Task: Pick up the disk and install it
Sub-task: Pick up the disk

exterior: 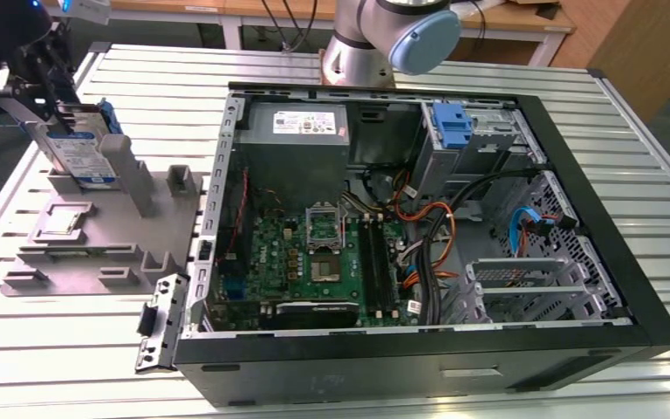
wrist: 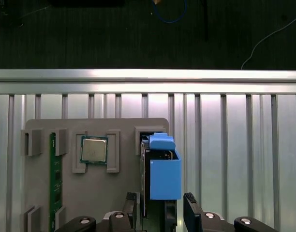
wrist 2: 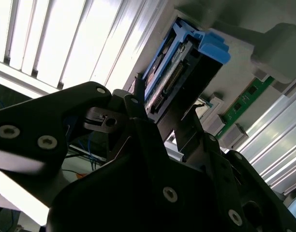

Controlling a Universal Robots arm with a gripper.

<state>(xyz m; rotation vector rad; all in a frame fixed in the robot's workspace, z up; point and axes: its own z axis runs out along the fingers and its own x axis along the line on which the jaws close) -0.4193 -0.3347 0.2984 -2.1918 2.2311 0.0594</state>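
Exterior view: the hand [exterior: 56,105] sits at the far corner of the desk [exterior: 56,349] on the exterior view's left, directly above a grey fixture tray [exterior: 91,236]. The disk [exterior: 83,150] stands on edge in an upright slot of that tray, label face out, with the blue carrier at its right end. The hand is right at the disk's top. Whether it is clamped on the disk or only straddling it, cannot tell. In both wrist views the hand [wrist: 160,205] [wrist 2: 165,116] is lined up over the disk [wrist: 165,179] [wrist 2: 186,53], with black hand parts flanking it closely on both sides. The disk's blue carrier end faces the first wrist camera. The second wrist view shows its connector edge and the blue tab. The disk appears seated in the tray, not lifted. On the tray [wrist: 124,140], a processor chip [wrist: 94,149] lies flat in a pocket beside the disk's slot. A green memory stick [wrist: 53,179] lies edge-up in a slot further along. An open computer case [exterior: 614,262] lies on its side to the exterior view's right of the tray, well apart from the disk. Inside are a green motherboard [exterior: 311,253], a grey power supply [exterior: 294,122] and a bare blue bracket [exterior: 454,127] in the drive bay. The arm's base [exterior: 387,35] rises behind the case.
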